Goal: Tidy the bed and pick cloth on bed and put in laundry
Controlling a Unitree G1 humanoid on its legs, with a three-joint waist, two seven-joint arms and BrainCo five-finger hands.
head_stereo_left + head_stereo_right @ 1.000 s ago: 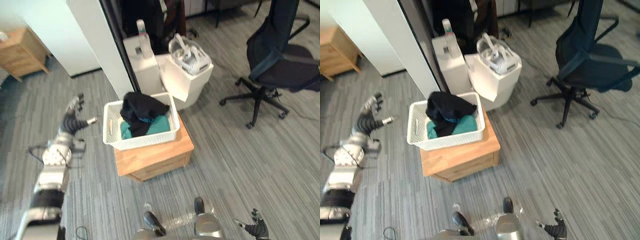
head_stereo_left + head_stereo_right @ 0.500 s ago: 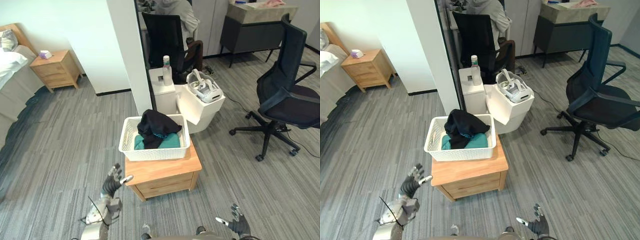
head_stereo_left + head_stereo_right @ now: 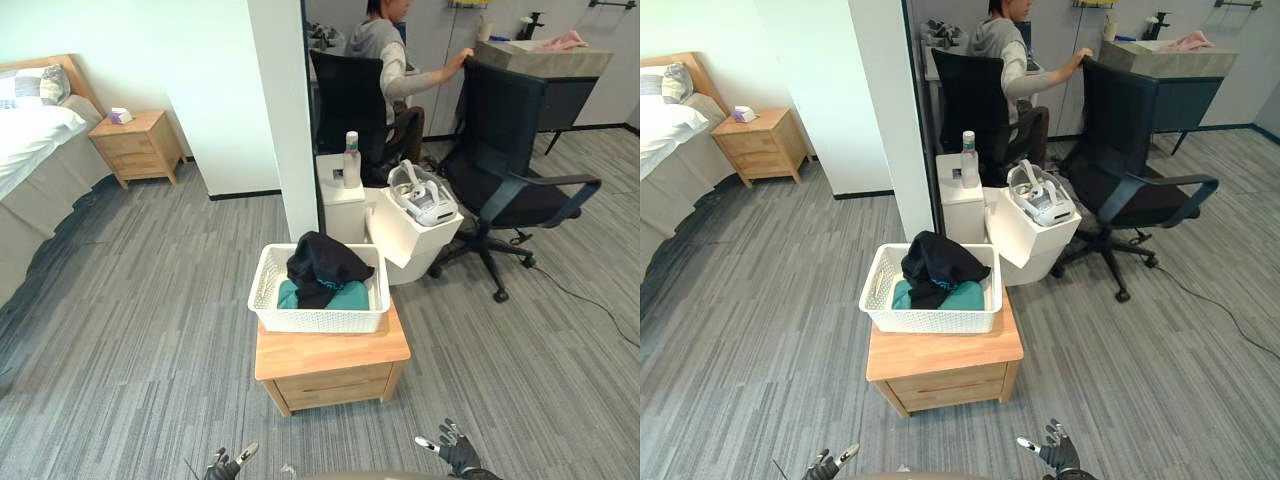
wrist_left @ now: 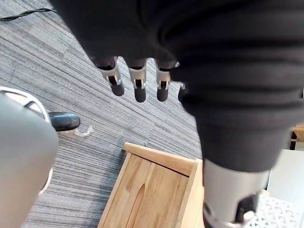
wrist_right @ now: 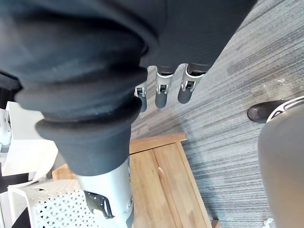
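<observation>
Grey striped carpet (image 3: 140,300) covers the floor of the room. At the far left stands the bed (image 3: 30,145) with white bedding and a pillow, and a wooden bedside table (image 3: 140,148) is just beside it. A white pillar (image 3: 290,110) rises in the middle. Behind it a person (image 3: 385,50) sits on a dark chair, with one hand on the back of a second office chair (image 3: 500,180).

Near the pillar a low wooden cabinet (image 3: 330,355) stands on the carpet, and the white laundry basket (image 3: 318,320) rests on top of it. A black cloth (image 3: 325,265) is piled in the basket, over a teal cloth (image 3: 350,297).

The left hand (image 3: 222,466) and the right hand (image 3: 455,450) hang low, in front of the cabinet and apart from it. Both are released: the left fingers (image 4: 137,88) and the right fingers (image 5: 161,92) are straight and hold nothing.
</observation>
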